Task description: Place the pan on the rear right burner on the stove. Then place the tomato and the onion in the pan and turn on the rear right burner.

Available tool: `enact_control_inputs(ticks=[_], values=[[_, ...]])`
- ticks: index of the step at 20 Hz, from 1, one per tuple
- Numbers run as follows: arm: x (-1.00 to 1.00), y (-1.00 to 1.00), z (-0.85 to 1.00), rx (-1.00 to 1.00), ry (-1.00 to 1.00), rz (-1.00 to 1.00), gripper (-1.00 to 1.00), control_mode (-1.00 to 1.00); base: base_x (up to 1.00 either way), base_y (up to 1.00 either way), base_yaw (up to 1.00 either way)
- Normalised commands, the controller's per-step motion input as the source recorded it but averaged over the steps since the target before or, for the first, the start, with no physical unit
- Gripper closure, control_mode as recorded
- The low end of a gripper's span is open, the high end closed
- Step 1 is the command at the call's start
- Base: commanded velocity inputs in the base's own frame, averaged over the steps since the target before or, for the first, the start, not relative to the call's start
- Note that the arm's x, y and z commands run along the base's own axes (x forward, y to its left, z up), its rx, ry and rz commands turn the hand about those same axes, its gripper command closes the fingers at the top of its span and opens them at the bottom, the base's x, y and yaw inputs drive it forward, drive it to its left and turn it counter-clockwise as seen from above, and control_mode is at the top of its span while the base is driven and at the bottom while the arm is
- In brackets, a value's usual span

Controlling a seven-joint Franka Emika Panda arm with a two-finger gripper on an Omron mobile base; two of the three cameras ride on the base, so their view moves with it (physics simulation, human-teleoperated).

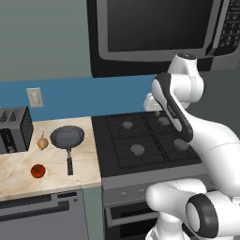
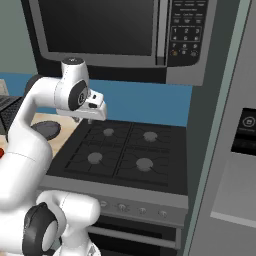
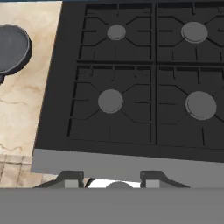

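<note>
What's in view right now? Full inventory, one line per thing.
pan: 1, dark grey with black handle, on the counter left of the stove, handle toward the front
onion: 1, tan, on the counter just left of the pan
tomato: 1, red, on the counter nearer the front edge
toaster: 1, black and silver, far left of the counter
wall outlet: 1, pale, on the blue wall above the toaster
counter: 1, beige marble
stove: 1, black top, silver knob panel
burners: 4, grey, all bare, including the rear right burner
microwave: 1, black and silver, above the stove
gripper: 1, dark tips apart, holding nothing, above the stove's front edge
</note>
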Motion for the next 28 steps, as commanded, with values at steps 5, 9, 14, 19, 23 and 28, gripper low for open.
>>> enact_control_inputs(ticks=[5,9,14,19,23,28], values=[[-0.05,0.14,0.00,0.00,0.00,0.00,-1.00,-1.00,0.00,0.00,0.00],[-0.07,0.31,0.00,0.00,0.00,0.00,-1.00,-1.00,0.00,0.00,0.00],[-0.06,0.39,0.00,0.00,0.00,0.00,-1.00,-1.00,0.00,0.00,0.00],[-0.12,0.43,0.00,0.00,0.00,0.00,-1.00,-1.00,0.00,0.00,0.00],[-0.15,0.44,0.00,0.00,0.00,0.00,-1.00,-1.00,0.00,0.00,0.00],[-0.17,0.44,-0.02,0.00,0.00,0.00,-1.00,-1.00,0.00,0.00,0.00]])
